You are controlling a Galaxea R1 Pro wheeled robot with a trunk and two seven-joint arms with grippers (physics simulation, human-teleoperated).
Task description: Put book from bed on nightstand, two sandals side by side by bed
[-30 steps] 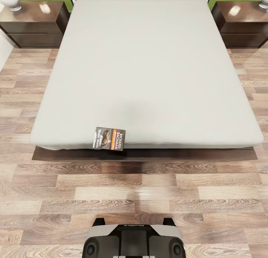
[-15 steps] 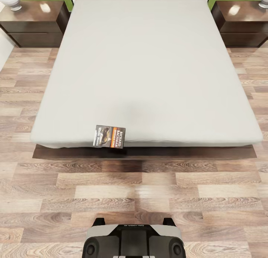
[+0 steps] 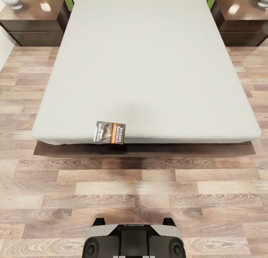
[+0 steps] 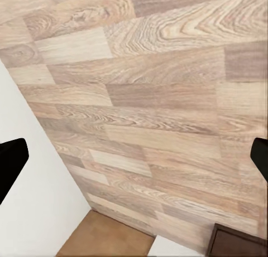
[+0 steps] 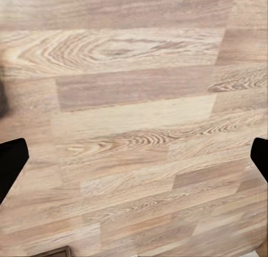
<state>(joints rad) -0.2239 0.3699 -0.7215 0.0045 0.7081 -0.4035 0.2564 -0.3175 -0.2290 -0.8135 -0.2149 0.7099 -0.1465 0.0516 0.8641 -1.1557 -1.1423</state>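
paperback book (image 3: 109,132) lies at the foot edge of the bed (image 3: 149,64), overhanging slightly | left gripper (image 4: 134,156) and right gripper (image 5: 134,156) spread wide over floor, apparently empty | risk: clumsy reach nudges book off mattress

Left gripper (image 4: 134,159): fingers spread wide, nothing between, pointing down at the floor (image 4: 167,101). Right gripper (image 5: 134,159): same.
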